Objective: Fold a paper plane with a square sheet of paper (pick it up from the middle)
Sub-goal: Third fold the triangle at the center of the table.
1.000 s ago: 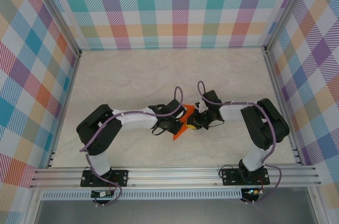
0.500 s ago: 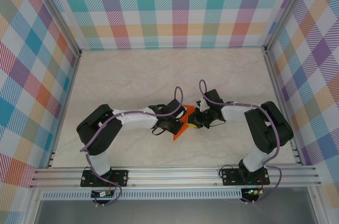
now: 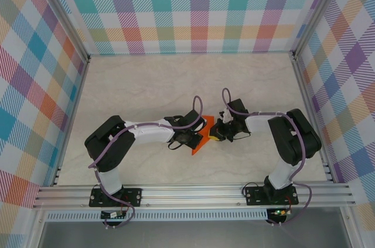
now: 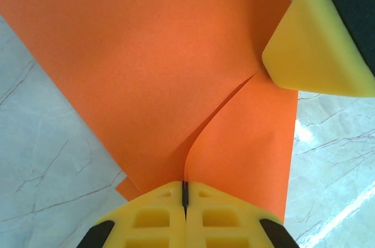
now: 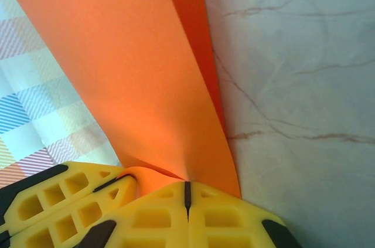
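Note:
The square sheet of paper is bright orange and creased into a pointed shape, held just above the table's middle between both grippers. In the left wrist view two flaps of the paper meet at a curved seam. My left gripper is shut on the paper's edge where that seam ends. A yellow finger of the right gripper is at the paper's side edge. In the right wrist view my right gripper is shut on a fold of the paper, with the left gripper's fingers close beside it. From above, the left gripper and right gripper almost touch.
The pale marbled table is walled by checked panels at the back and on both sides. An aluminium rail carrying both arm bases runs along the near edge. Purple cables loop over both wrists.
The right gripper has closed the last little bit on the paper, and its arm has shifted slightly to the right. The left arm has stayed still.

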Robot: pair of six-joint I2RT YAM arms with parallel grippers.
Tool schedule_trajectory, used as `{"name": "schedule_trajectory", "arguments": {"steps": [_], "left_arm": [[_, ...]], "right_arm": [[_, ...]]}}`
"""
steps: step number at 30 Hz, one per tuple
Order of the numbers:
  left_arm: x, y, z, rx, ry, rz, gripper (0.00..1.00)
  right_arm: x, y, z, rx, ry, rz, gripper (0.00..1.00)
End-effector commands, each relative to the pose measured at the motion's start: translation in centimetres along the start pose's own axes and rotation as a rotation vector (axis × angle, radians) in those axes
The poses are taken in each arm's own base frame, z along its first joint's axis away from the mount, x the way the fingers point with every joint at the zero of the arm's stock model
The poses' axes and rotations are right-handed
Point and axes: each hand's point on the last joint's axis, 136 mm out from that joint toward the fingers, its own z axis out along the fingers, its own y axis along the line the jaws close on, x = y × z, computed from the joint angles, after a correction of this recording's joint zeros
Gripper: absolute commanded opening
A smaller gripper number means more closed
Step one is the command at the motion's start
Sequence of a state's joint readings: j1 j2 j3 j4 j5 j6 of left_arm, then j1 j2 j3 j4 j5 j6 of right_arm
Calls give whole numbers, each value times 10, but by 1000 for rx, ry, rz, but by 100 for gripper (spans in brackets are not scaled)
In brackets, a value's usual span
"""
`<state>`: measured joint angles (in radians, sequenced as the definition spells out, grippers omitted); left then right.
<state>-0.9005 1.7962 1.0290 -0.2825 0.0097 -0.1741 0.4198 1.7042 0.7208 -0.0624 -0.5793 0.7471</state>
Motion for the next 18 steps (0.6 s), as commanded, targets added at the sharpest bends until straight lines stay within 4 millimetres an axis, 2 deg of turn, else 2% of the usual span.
{"name": "schedule_trajectory", "arguments": {"steps": [1, 5, 11, 14, 18], "left_arm": [[5, 8, 3, -22, 27, 0, 0], [5, 8, 3, -21, 25, -2, 0], [4, 9, 3, -25, 24, -8, 0], [5, 10, 3, -31, 27, -8, 0], [6, 11, 4, -35, 30, -10, 0]], "right_arm": [[-6, 3, -13, 21, -46, -30, 5], [-12, -9, -8, 54, -47, -16, 5], [-6, -33, 10, 81, 0, 46, 1], [-4, -22, 2, 47, -16, 37, 1], [0, 5, -19, -28, -64, -7, 4]]}}
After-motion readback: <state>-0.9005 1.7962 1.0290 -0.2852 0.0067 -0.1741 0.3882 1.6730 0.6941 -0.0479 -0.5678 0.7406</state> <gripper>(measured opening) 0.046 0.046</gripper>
